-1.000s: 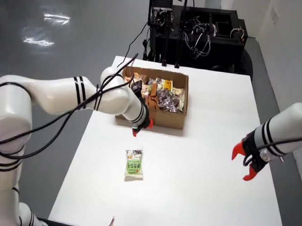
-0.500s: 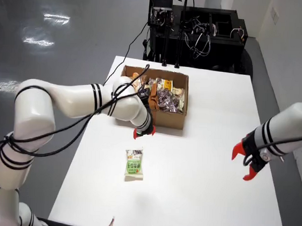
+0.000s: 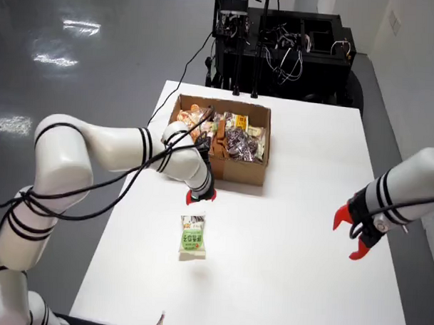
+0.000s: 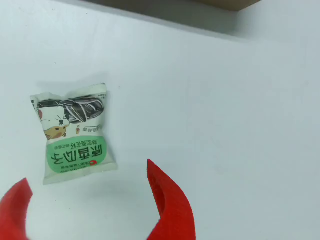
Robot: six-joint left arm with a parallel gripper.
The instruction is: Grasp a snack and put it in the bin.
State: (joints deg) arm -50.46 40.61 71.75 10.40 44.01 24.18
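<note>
A green and white snack packet point(image 3: 191, 236) lies flat on the white table point(image 3: 287, 208), alone in front of the cardboard box point(image 3: 242, 170). The box holds several snack packets point(image 3: 232, 138). My gripper point(image 3: 200, 197), with red fingertips, hangs just in front of the box wall and above the far end of the packet. In the wrist view the packet point(image 4: 72, 132) lies upper left, and my gripper point(image 4: 85, 200) stands open with its two red fingers point(image 4: 170, 200) apart at the bottom edge; nothing is between them.
A second white arm with a red-tipped gripper point(image 3: 351, 235) stays at the right side of the table. A black equipment rack point(image 3: 278, 43) with cables stands behind the table. A thin wire end point(image 3: 156, 321) lies at the table's front edge.
My arm has swung from the box's left front corner down and toward the packet. The packet and the right arm have not moved.
</note>
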